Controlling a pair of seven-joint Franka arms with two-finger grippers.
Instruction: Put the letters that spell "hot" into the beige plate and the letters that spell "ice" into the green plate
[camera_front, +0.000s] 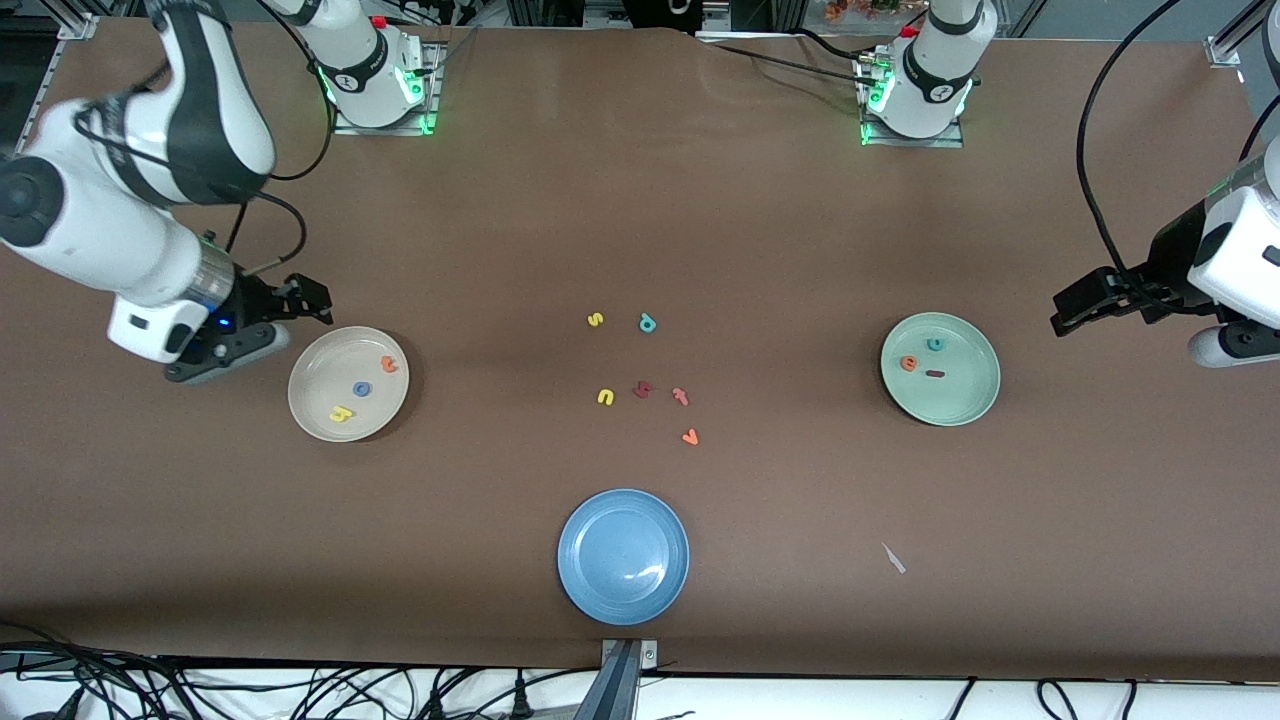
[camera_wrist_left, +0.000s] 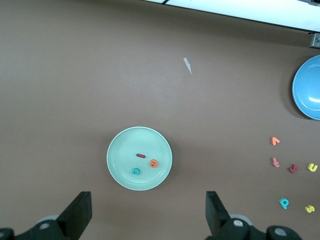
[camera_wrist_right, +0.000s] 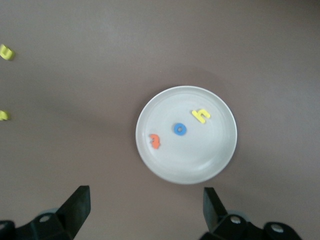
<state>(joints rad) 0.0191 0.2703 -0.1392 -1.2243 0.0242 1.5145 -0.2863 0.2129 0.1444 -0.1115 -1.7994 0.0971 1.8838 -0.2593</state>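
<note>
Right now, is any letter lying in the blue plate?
No. In the front view the blue plate holds nothing, while the spare letters lie on the table farther from the camera.

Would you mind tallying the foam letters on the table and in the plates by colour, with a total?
Yellow: 3, the h in the beige plate, an s and a u
Orange: 3, the t, the e in the green plate, one loose
Teal: 2, the c, a p
Dark red: 2, the i, one loose
Blue: 1, the o
Pinkish-red: 1
Total: 12
</note>
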